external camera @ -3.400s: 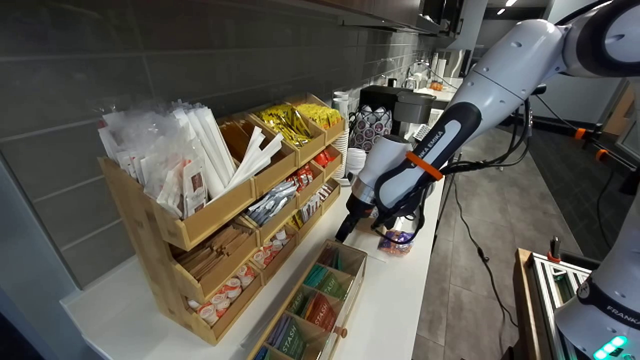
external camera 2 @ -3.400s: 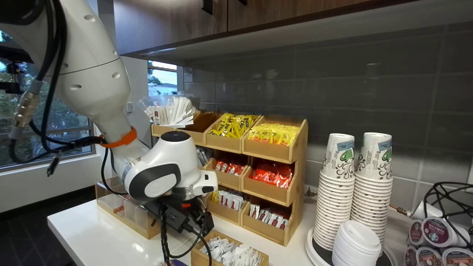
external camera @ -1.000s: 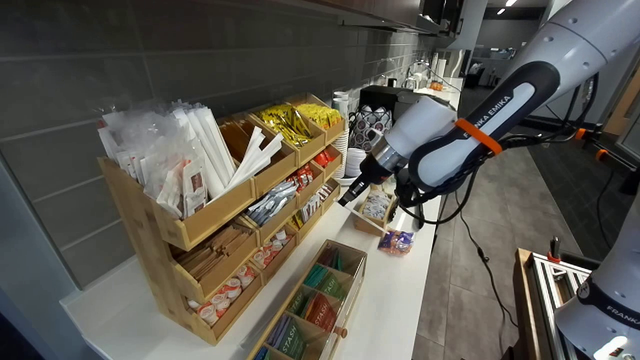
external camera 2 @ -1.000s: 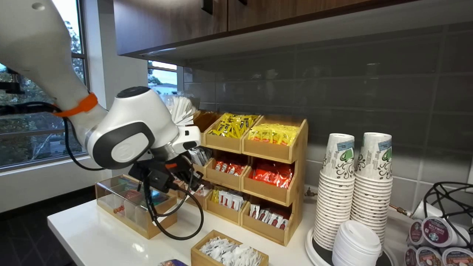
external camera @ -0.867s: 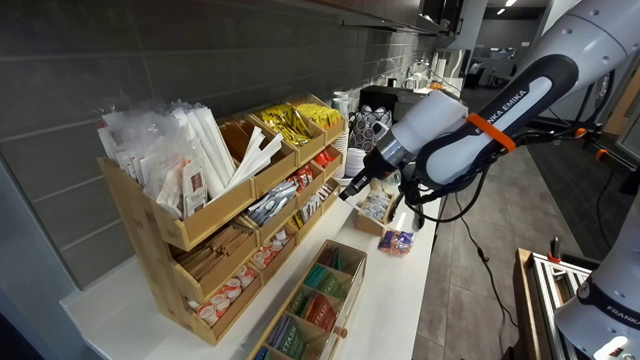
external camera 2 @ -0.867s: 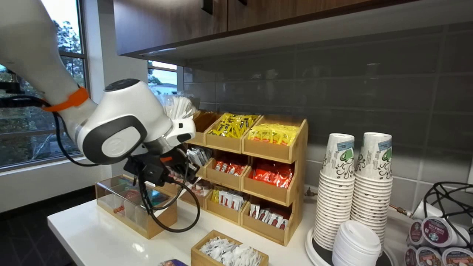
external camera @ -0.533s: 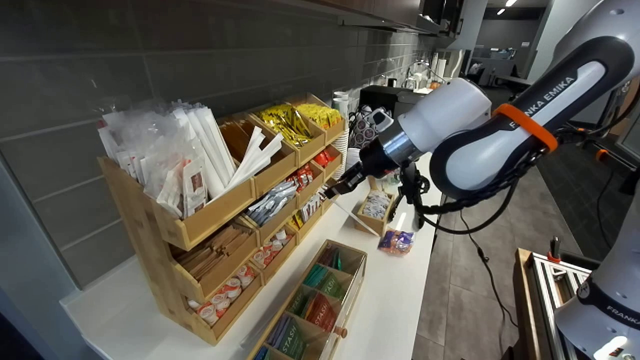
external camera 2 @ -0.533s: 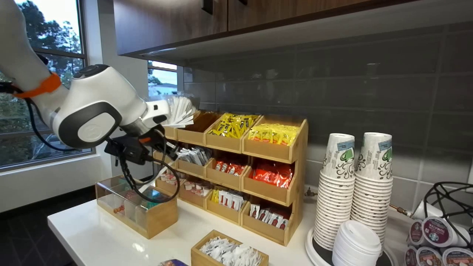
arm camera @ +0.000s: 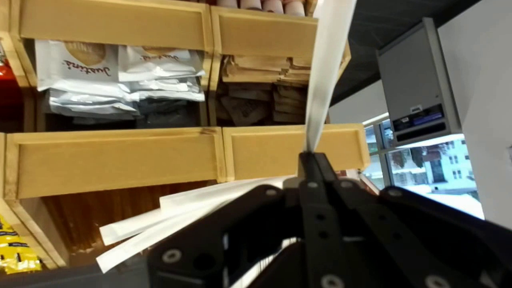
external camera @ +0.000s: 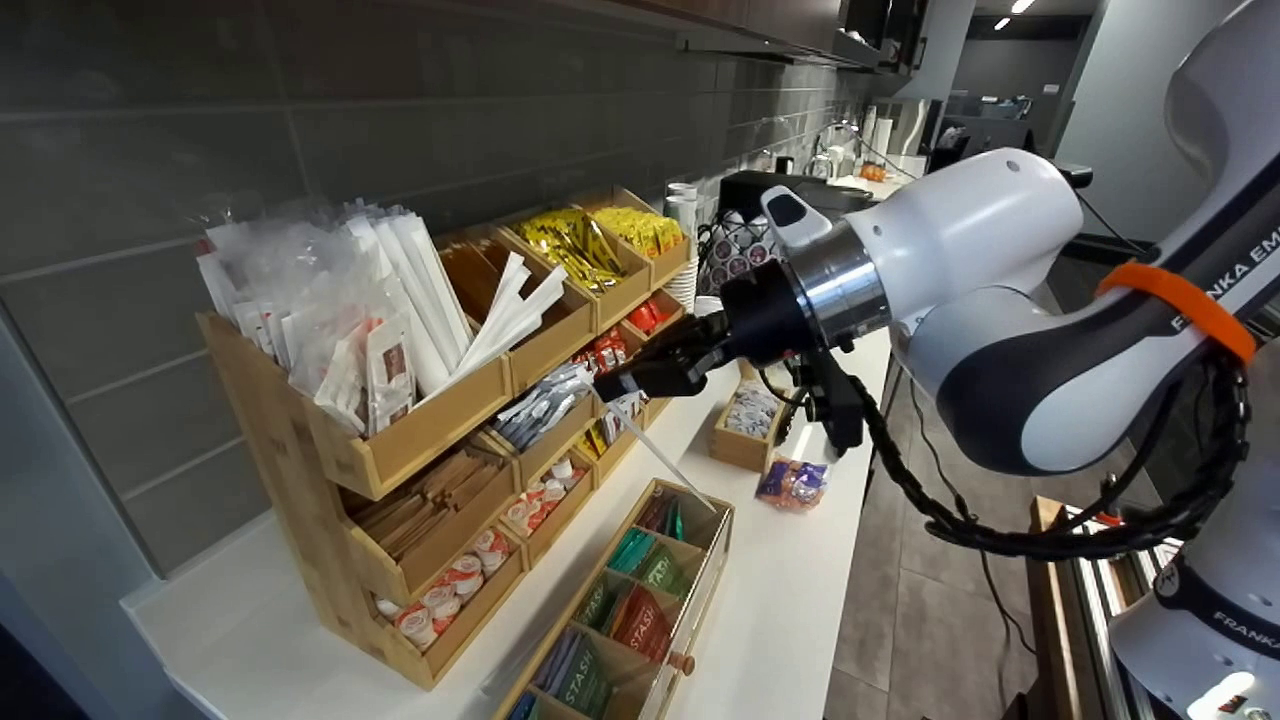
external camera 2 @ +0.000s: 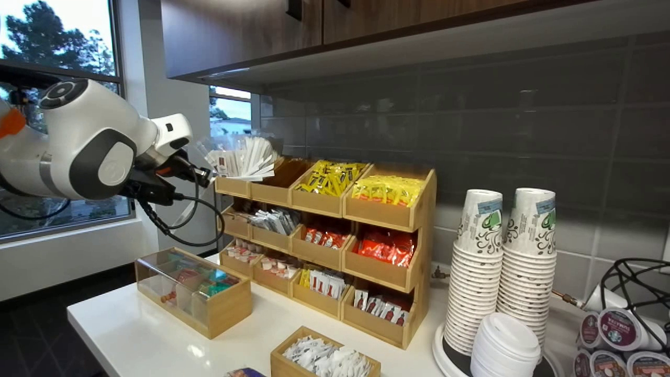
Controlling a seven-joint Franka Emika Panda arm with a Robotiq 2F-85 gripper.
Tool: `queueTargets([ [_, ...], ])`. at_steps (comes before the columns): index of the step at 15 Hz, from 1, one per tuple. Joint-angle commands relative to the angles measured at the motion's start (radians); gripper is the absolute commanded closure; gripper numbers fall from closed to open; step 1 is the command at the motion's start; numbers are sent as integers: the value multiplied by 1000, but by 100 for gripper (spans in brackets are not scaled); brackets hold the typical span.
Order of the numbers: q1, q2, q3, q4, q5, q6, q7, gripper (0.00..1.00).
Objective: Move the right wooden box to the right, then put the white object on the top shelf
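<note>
My gripper [arm camera: 313,157] is shut on the white object [arm camera: 326,76], a long thin white strip jutting from the fingertips in the wrist view, which stands upside down. In an exterior view the gripper [external camera: 603,385] is in front of the rack at about top-tier height, and the white object [external camera: 655,450] slants down over the sachet tray. The top shelf [external camera 2: 316,202] holds yellow packets, a brown-filled compartment and white strips; its front panel [arm camera: 116,162] faces the wrist camera. The right wooden box [external camera: 738,450], filled with small white packets, rests on the counter; the box [external camera 2: 282,364] is partly cut off.
The long glass-topped sachet tray [external camera 2: 229,306] lies on the counter before the rack. A purple packet [external camera: 793,484] lies beside the small box. Paper cup stacks [external camera 2: 475,283] stand past the rack, and a cabinet [external camera 2: 377,26] overhangs the counter.
My gripper has risen from near the counter and moved along the rack toward its white-strip end, away from the cups, carrying the white object. The small box has not moved.
</note>
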Motion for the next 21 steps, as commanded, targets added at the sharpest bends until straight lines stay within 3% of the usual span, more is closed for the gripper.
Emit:
queueTargets([
  [1, -20, -22, -77, -81, -275, 164, 203, 100],
  [5, -94, -19, -183, -95, -532, 333, 335, 100],
  [6, -65, -1, -149, -78, -440, 292, 267, 99],
  [8, -93, -1, -182, -78, -498, 322, 295, 99],
  [12, -92, -2, -181, -78, -503, 324, 299, 100],
  [16, -83, 17, -168, -61, -413, 396, 274, 100],
  [17, -43, 24, -194, -53, -364, 418, 259, 100],
  [21, -1, 73, -174, -11, -166, 531, 202, 100],
])
